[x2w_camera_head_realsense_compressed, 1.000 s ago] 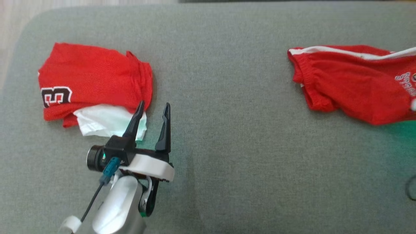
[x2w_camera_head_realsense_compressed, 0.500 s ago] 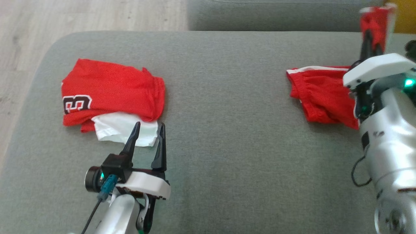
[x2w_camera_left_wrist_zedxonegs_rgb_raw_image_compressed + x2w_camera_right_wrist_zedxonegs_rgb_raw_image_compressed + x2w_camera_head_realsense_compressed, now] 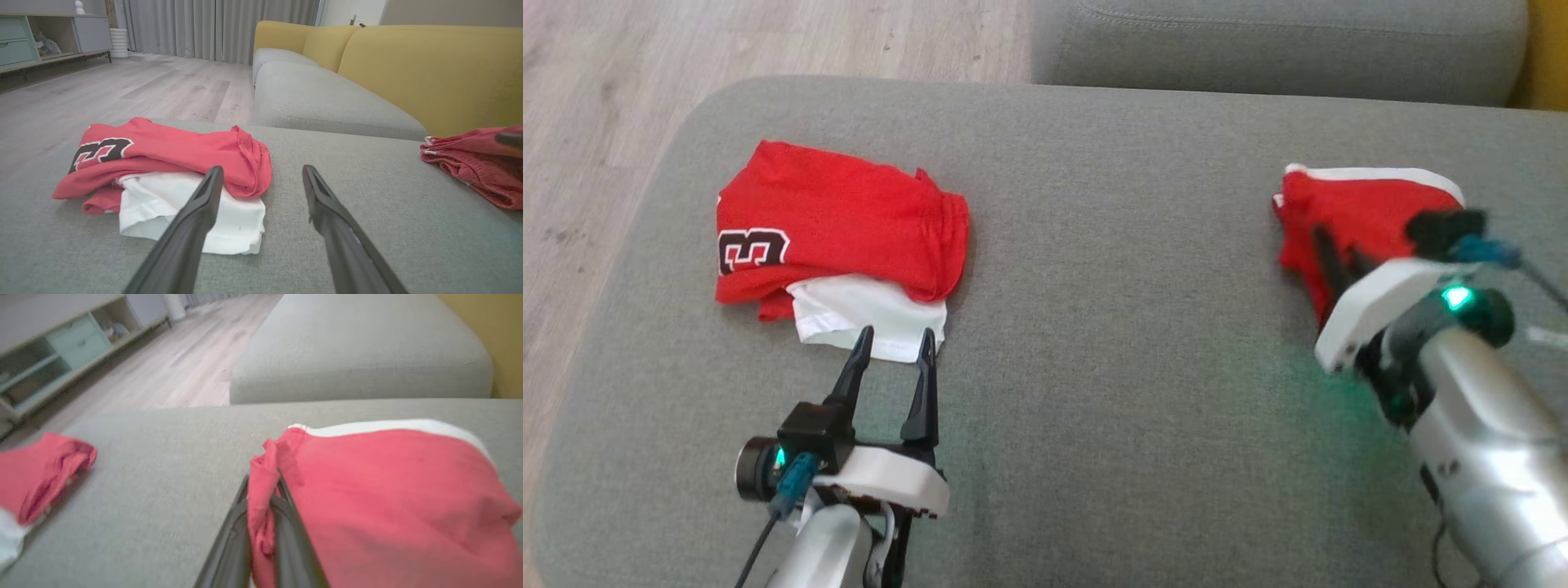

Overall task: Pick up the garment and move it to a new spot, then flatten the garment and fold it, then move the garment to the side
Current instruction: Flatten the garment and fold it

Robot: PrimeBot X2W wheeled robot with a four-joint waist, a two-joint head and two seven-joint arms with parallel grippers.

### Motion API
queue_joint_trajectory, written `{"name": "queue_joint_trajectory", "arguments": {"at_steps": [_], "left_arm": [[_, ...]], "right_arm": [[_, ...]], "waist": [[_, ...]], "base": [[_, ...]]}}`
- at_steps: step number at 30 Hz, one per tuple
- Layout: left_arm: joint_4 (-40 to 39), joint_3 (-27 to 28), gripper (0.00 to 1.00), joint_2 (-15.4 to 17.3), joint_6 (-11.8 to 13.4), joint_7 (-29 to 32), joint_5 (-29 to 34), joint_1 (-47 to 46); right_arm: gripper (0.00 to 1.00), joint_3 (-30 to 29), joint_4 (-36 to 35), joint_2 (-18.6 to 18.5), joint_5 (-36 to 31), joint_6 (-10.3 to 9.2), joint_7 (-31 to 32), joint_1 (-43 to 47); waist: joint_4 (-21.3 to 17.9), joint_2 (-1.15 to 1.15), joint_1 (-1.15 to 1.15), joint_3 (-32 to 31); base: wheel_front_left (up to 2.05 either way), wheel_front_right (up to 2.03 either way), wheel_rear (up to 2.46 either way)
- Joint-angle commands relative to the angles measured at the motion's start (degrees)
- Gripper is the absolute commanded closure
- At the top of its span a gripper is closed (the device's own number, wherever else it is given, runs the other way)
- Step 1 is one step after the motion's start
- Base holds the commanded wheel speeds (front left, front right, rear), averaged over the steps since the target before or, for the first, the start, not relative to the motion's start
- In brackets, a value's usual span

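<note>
Head view | red jersey reads black 3 | left jaws open | right jaws clamp red garment

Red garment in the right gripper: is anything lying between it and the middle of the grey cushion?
Nothing visible does. The right gripper is shut on the red garment at the right end of the cushion; the grey fabric toward the middle is bare. The folded pile and the open left gripper lie beyond, at the left.
</note>
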Motion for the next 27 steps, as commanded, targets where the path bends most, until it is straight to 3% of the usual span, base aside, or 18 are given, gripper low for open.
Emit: {"name": "queue_joint_trajectory", "arguments": {"at_steps": [1,5,6,7,11,16,22,27], "left_arm": [[-1.5,2.4,0.0,0.4,0.1,-0.5,-0.2,-1.0],[-1.3,2.2,0.0,0.4,0.0,-0.5,-0.4,-1.2],[-1.2,2.2,0.0,0.4,0.0,-0.5,-0.4,-1.2],[-1.2,2.1,0.0,0.4,0.0,-0.5,-0.4,-1.2],[-2.3,2.6,0.0,0.5,-0.1,-0.5,-0.4,-1.3],[-4.2,3.6,0.0,0.6,-0.2,-0.5,-0.1,-0.4],[-6.2,4.8,0.0,0.6,-0.2,-0.5,0.3,1.8],[-7.2,5.6,0.0,0.4,-0.5,-0.5,0.6,3.8]], "right_arm": [[1.0,3.7,-2.5,-1.3,0.6,-0.05,0.0,0.3],[1.0,12.6,-2.9,-4.5,0.2,-0.05,-0.2,1.4],[0.16,14.0,-2.4,-4.9,-0.2,-0.05,-0.7,1.3],[0.0,14.9,-1.8,-5.1,-0.3,-0.05,-1.5,1.1],[0.0,13.0,0.9,-3.9,-0.4,-0.05,-9.0,-1.1],[0.0,1.7,3.4,0.3,-1.5,-0.05,-13.9,-2.2],[0.0,-19.3,-12.1,5.7,-15.8,-0.05,-14.0,7.7],[0.0,-26.9,-24.2,11.1,-25.8,-0.05,-14.0,20.2]], "waist": [[-0.4,0.0,0.0,-0.2],[-1.3,0.0,0.0,-0.5],[-1.7,0.0,0.0,-0.7],[-2.0,0.0,0.0,-0.8],[-3.9,0.0,0.0,-1.6],[-6.6,0.0,0.0,-3.2],[-10.0,0.0,0.0,-4.4],[-11.6,0.0,0.0,-4.8]], "base": [[0.0,0.0,0.0],[0.0,0.0,0.0],[0.0,0.0,0.0],[0.0,0.0,0.0],[0.0,0.0,0.0],[0.0,0.0,0.0],[0.0,0.0,0.0],[0.0,0.0,0.0]]}}
